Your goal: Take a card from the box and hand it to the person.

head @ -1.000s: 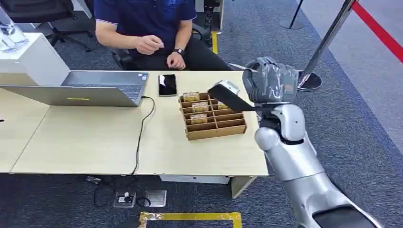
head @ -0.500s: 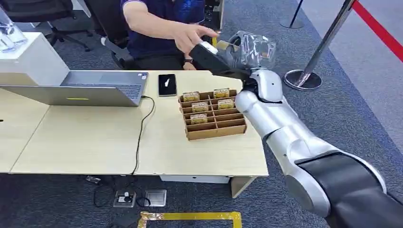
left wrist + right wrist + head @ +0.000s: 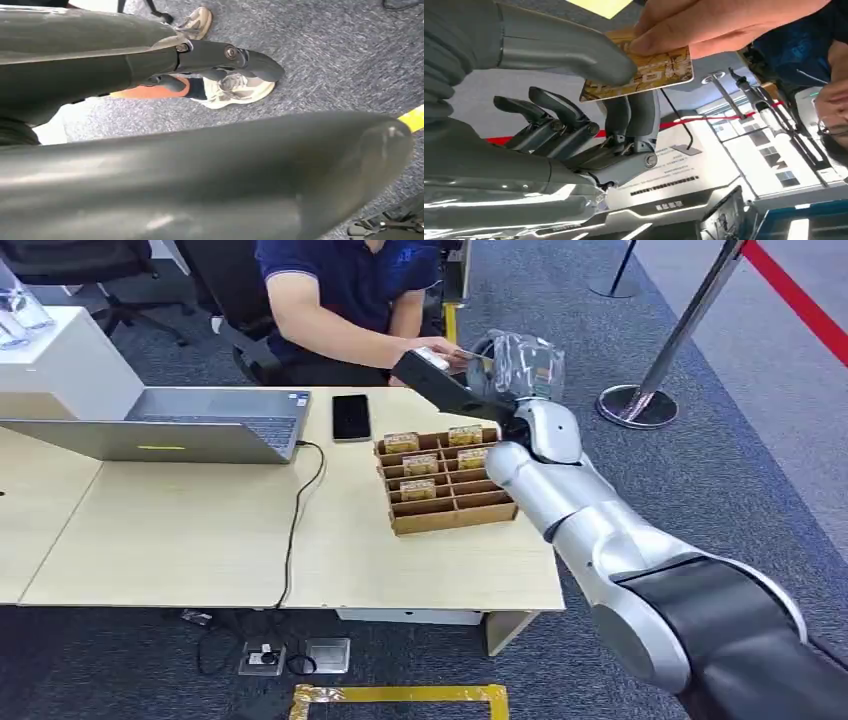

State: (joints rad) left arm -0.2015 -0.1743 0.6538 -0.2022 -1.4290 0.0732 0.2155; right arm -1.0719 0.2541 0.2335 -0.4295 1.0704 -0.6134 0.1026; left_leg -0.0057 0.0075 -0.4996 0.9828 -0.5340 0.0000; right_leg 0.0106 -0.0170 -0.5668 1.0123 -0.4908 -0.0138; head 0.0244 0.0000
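Right hand (image 3: 574, 100) reaches past the far edge of the table (image 3: 200, 530), beyond the wooden divided box (image 3: 447, 480), pinching a gold card (image 3: 644, 75) under its thumb; the person's fingers (image 3: 704, 30) grip the same card. Left hand's (image 3: 210, 55) grasp cannot be made out.

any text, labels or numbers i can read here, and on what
None can be read for certain.
Gold card held by the right hand and the person's hand: a pattern and marks, too blurred.
White sign behind the hand: dark lines of print, too small.
Laptop: a small yellow mark, unreadable.
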